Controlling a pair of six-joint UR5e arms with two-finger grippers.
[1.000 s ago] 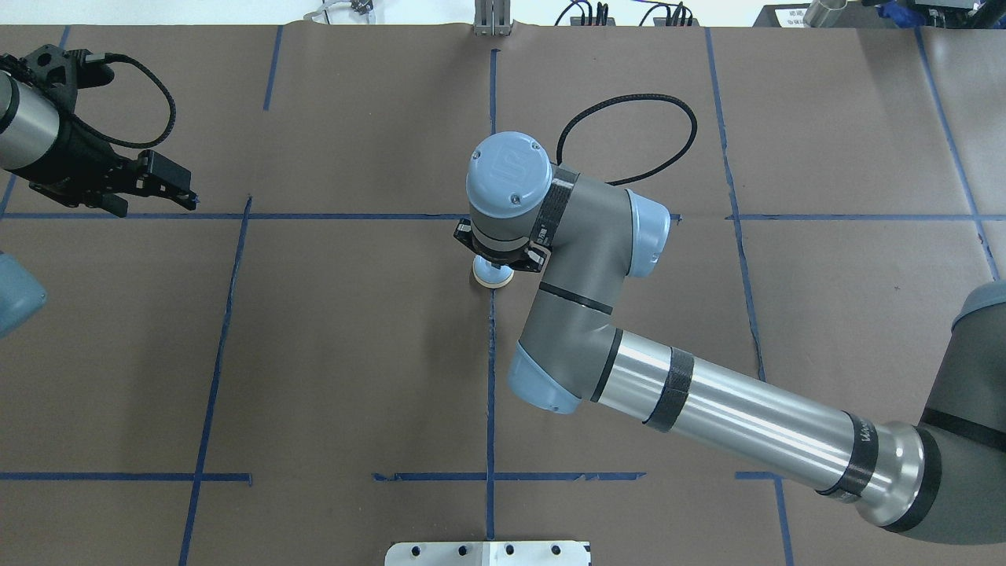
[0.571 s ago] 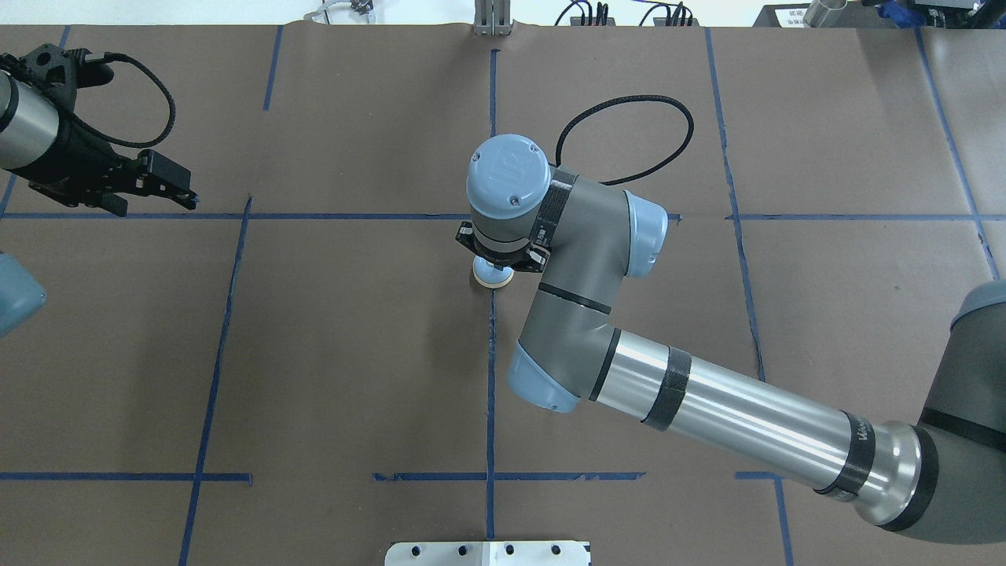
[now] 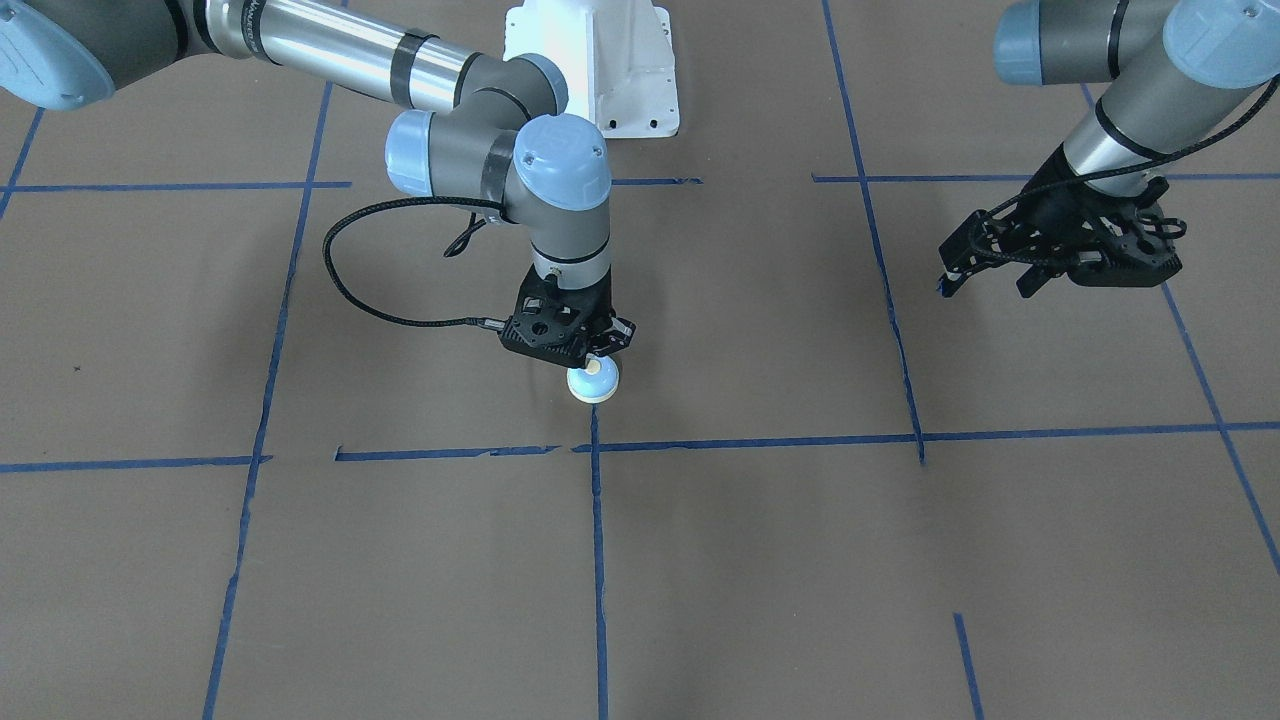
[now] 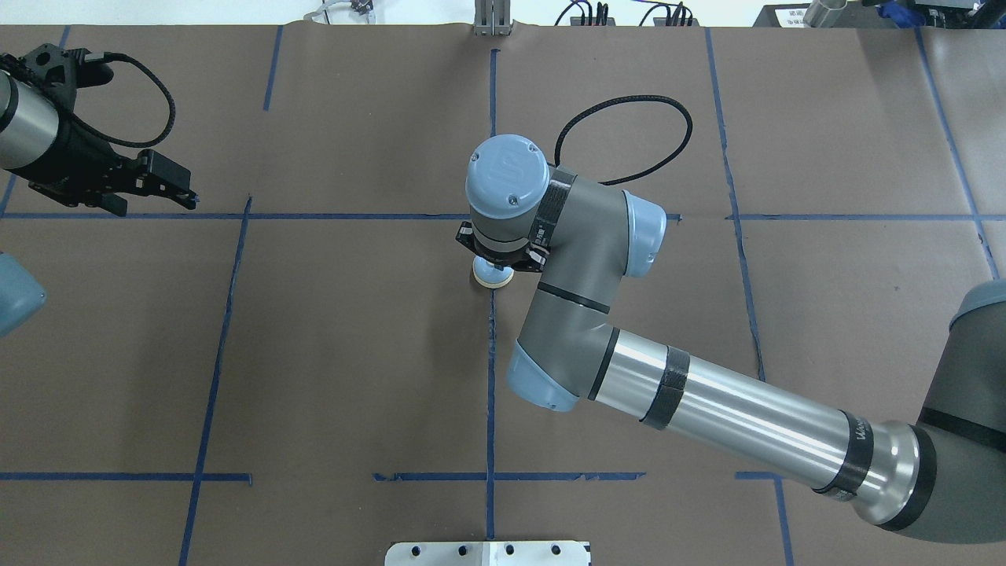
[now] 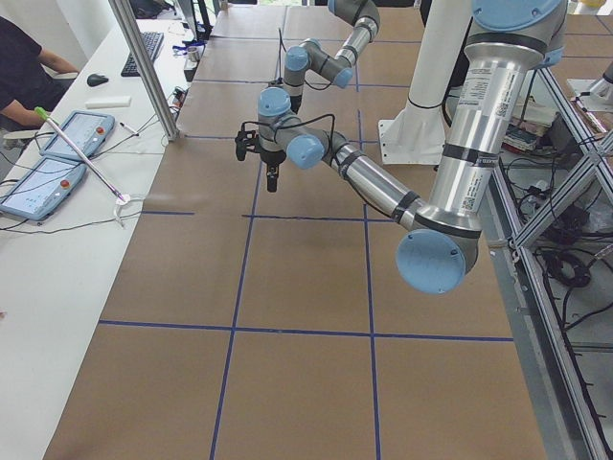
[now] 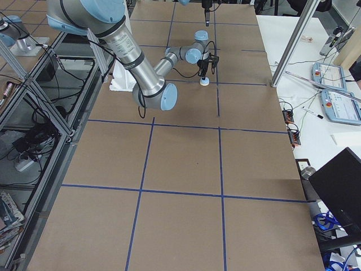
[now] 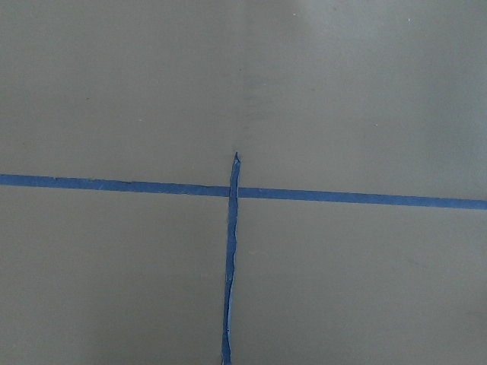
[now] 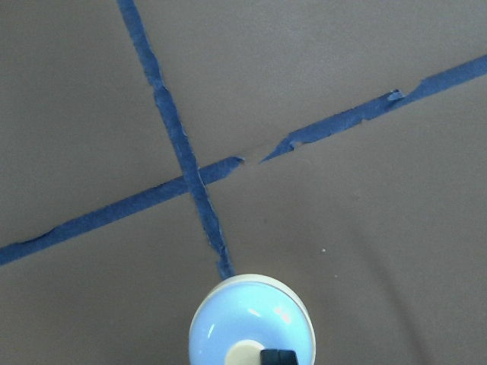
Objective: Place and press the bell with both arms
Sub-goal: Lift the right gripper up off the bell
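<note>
- Covering nearly everything you see, the table (image 4: 338, 354) is brown and gridded with blue tape (image 4: 490, 409).
- Your right arm (image 4: 707, 409) reaches to the table's middle with its wrist turned straight down. Your left arm (image 4: 31, 126) hangs well off toward the table's left end.
- The left fingers (image 4: 174, 177) look spread and hold nothing, hovering above the table.
- The right fingers (image 8: 278, 356) show only as one dark tip at the button's edge. They are closed, not parted or clamped on anything.
- The bell (image 3: 593, 384) stands upright on the table on a tape line, near a tape crossing and directly under the right fingers.
- Its button (image 8: 245, 354) faces up, so I judge the press to be a straight drop.
- The right arm is the nearer one, poised right above the button, while the left would have to cross much of the table first.
- The dome is round, so no long axis matters to your approach.
</note>
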